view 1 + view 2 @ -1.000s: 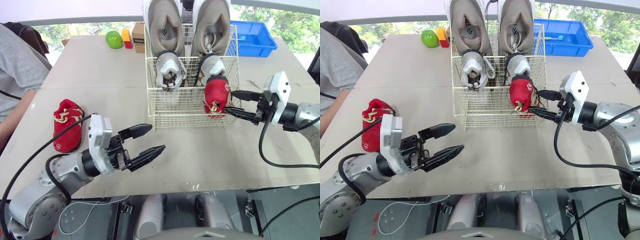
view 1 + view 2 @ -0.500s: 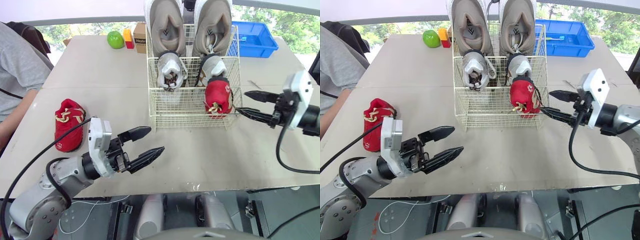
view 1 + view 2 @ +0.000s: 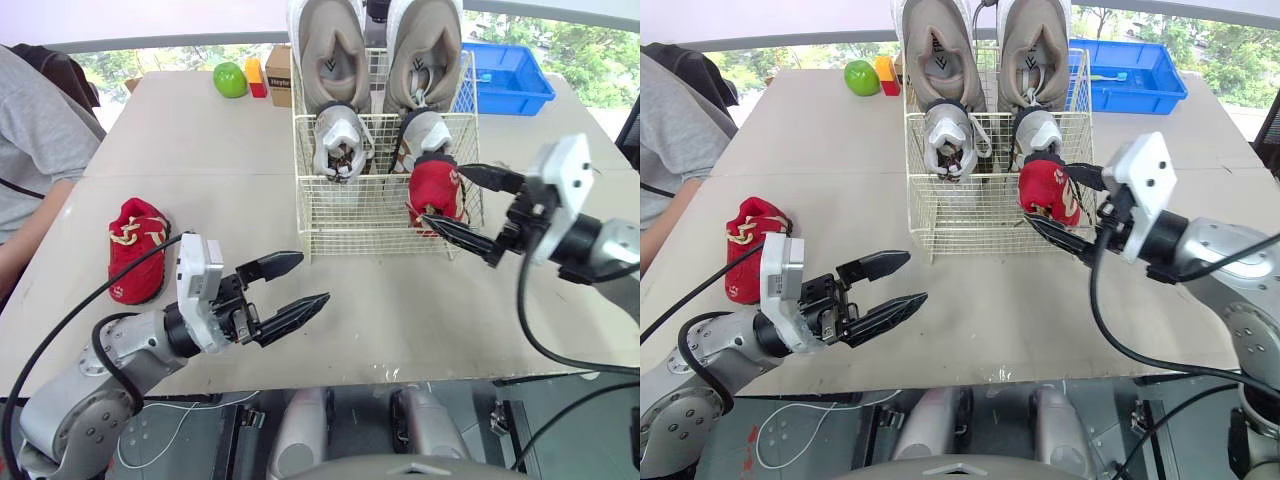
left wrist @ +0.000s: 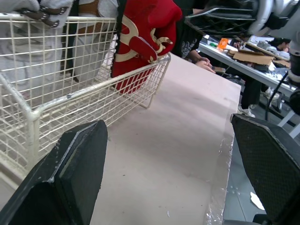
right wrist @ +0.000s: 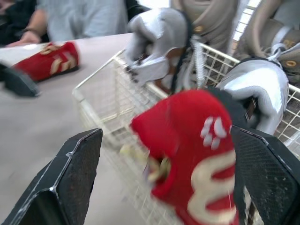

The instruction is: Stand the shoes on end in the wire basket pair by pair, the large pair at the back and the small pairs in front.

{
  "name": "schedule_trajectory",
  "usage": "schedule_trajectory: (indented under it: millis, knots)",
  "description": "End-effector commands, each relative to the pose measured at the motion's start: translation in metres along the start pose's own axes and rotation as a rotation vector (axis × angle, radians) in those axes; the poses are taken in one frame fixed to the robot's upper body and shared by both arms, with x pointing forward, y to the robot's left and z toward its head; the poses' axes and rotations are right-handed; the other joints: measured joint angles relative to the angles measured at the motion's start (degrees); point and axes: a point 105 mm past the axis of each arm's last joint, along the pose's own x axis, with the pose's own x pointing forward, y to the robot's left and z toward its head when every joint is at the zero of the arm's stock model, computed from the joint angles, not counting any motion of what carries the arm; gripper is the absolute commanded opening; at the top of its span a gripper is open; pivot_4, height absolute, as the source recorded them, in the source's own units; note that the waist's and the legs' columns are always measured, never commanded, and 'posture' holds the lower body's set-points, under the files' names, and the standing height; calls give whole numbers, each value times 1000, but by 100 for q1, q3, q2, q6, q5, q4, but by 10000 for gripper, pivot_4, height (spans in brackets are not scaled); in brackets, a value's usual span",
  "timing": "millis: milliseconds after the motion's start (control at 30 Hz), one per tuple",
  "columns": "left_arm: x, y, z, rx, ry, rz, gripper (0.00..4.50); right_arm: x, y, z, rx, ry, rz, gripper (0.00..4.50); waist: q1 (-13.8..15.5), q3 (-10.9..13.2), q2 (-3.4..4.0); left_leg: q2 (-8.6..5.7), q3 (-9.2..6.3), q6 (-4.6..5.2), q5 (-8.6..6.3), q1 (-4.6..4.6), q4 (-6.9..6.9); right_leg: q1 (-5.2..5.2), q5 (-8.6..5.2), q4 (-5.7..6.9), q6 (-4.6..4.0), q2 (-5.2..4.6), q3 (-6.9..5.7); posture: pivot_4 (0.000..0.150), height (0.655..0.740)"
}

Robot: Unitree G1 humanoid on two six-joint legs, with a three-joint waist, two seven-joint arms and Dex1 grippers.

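The loose red shoe (image 3: 135,250) is seen lying flat on the table, at about eight o'clock from the basket (image 3: 350,215) and well apart from it. The left gripper (image 3: 312,278) is held at about seven o'clock from the basket, fingers spread wide, with nothing between them and nothing touched.

In the basket, the tan pair (image 3: 335,45) is stood at twelve o'clock and the grey pair (image 3: 340,140) just in front of it. The stowed red shoe (image 3: 436,190) is placed at the four o'clock corner, on end and seemingly a little tilted against the wire. It is straddled by the right gripper (image 3: 445,194), whose fingers are spread wide to either side; whether either finger touches the shoe or the wire cannot be told.

Trouble is judged most likely at that corner. A finger could be caught in the mesh, so the basket could be dragged or the stowed red shoe tipped over. The space beside it could also be blocked for its mate, should the shoe be left leaning inward.
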Motion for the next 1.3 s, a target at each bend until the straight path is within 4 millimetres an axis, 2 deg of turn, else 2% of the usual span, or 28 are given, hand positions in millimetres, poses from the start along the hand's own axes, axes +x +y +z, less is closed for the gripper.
schedule_trajectory:
  millis: [33, 133, 333, 367, 400, 600, 800, 1067, 1267, 1300]
  knots:
    - [3, -5, 5, 23, -23, -20, 45000, 4, -10, 1, -13, 14, -77, 41847, -3, -1, -1, 0, 0, 0, 0, 0, 0, 0, 0, 0, 0, 0, 0, 1500, 7400]
    - [4, -7, 4, 21, -23, -17, 45000, 8, -15, -1, 2, 22, -102, 33618, -14, -2, 0, -1, 0, 0, 0, 2, 0, 0, 0, 1, 0, 0, 1, 1500, 7400]
    - [4, -8, 3, 17, -26, -4, 45000, 7, -20, 2, 36, 42, -89, 5247, -73, -8, 1, 1, -1, 0, 0, 7, 0, 1, 1, 4, -1, 3, 1, 1500, 7400]
    - [4, -8, 3, 17, -26, -3, 45000, 7, -21, 3, 45, 44, -87, 1985, -92, -8, 1, 2, -2, 0, 0, 7, 0, 1, 1, 5, -1, 3, 2, 1500, 7400]
    - [4, -8, 3, 17, -27, -2, 45000, 7, -21, 4, 53, 43, -85, 686, -107, -8, 1, 2, -2, 0, 0, 7, 0, 1, 1, 5, -1, 3, 2, 1500, 7400]
    - [4, -8, 2, 11, -29, 2, 45000, 5, -18, 27, 147, -6, -20, 686, -147, -7, 2, 3, -7, 1, 0, 6, -2, 0, 2, 5, -1, 3, 3, 1500, 7400]
    - [5, -9, 1, 7, -28, 0, 45000, 5, -17, 39, 284, -34, 10, 686, -149, -7, 2, 5, -6, 1, -1, 1, -5, -2, 3, 1, 1, 3, 3, 1500, 7400]
    - [5, -9, 1, 9, -21, -3, 45000, 5, -24, -13, 320, 188, -139, 686, -138, -14, 5, 5, -1, 1, -1, -3, -5, -1, 1, -2, 0, 0, 3, 1500, 7400]
    - [6, -8, 2, 12, -19, -6, 45000, 4, -24, -28, 336, 229, -164, 686, -130, -51, -17, 7, -3, 2, -1, 32, -5, 35, -1, -6, -3, 0, -2, 1500, 7400]
    - [6, -8, 2, 13, -19, -7, 45000, 3, -20, -28, 332, 227, -135, 3580, -127, -51, -18, 9, -4, 2, -1, 48, -6, 55, -1, -12, -3, -1, -4, 1500, 7400]
